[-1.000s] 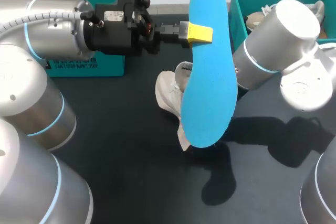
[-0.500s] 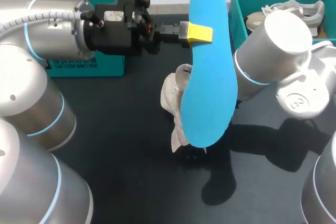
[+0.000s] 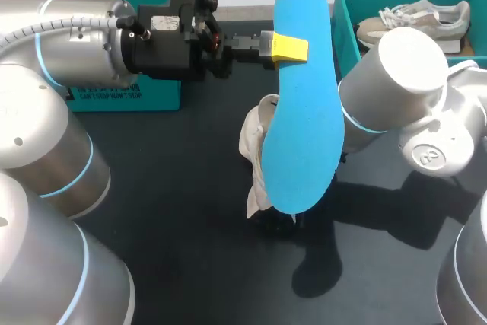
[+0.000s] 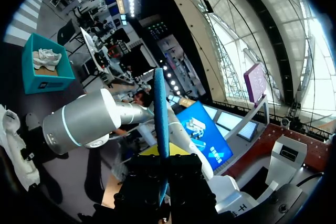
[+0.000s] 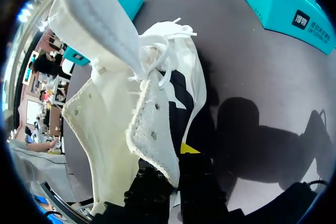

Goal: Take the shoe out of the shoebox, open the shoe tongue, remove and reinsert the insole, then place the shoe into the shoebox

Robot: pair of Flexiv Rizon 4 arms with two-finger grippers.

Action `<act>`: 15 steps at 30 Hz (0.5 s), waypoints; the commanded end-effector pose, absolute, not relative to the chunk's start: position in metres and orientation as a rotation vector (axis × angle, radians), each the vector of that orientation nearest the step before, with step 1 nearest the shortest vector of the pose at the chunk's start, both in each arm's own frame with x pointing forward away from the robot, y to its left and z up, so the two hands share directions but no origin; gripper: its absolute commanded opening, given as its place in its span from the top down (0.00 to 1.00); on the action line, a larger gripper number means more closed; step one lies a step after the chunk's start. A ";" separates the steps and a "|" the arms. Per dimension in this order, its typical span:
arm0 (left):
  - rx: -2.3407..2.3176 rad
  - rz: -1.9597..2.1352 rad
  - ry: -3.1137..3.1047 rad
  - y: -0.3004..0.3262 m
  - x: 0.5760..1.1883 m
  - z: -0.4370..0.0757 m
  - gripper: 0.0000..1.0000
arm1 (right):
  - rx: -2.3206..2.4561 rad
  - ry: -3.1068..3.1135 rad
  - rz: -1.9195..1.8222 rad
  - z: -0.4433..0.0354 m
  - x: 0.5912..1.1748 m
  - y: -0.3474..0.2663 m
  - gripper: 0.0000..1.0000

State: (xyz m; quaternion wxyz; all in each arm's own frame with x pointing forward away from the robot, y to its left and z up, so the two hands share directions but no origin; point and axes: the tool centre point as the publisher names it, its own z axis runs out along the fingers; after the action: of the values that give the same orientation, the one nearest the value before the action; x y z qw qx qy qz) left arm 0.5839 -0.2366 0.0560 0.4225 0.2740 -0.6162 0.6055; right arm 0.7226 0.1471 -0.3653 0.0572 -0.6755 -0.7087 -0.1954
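Dark tabletop (image 3: 175, 218) below, and over it the flat bright-blue foam insole (image 3: 304, 104) is held clamped near its far end by the left gripper (image 3: 288, 48), long axis running far to near. Far beneath it, the white lace-up fabric shoe (image 3: 257, 146) lies lengthwise on the table, its opening's edge pinched by the right gripper (image 5: 176, 163). Reinsertion looks to be next. The teal cardboard shoebox (image 3: 344, 28) sits far right.

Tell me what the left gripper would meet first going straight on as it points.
Beyond the blue insole the left gripper holds, probably the right arm's silver link, in line in the head view. The left wrist view shows it off to one side, so it might pass.
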 end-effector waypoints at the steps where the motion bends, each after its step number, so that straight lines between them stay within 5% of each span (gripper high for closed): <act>1: 0.686 1.520 -1.538 -0.237 0.583 0.054 1.00 | -2.065 -2.143 -0.610 -0.378 0.726 0.158 1.00; 15: 0.686 1.520 -1.538 -0.237 0.583 0.054 1.00 | -2.150 -2.130 -0.611 -0.400 0.730 0.165 1.00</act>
State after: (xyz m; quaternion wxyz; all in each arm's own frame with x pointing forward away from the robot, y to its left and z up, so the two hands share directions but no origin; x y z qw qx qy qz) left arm 0.5839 -0.2366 0.0560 0.4225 0.2740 -0.6162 0.6055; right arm 0.7291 0.1598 -0.3972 0.0270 -0.6947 -0.6911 -0.1975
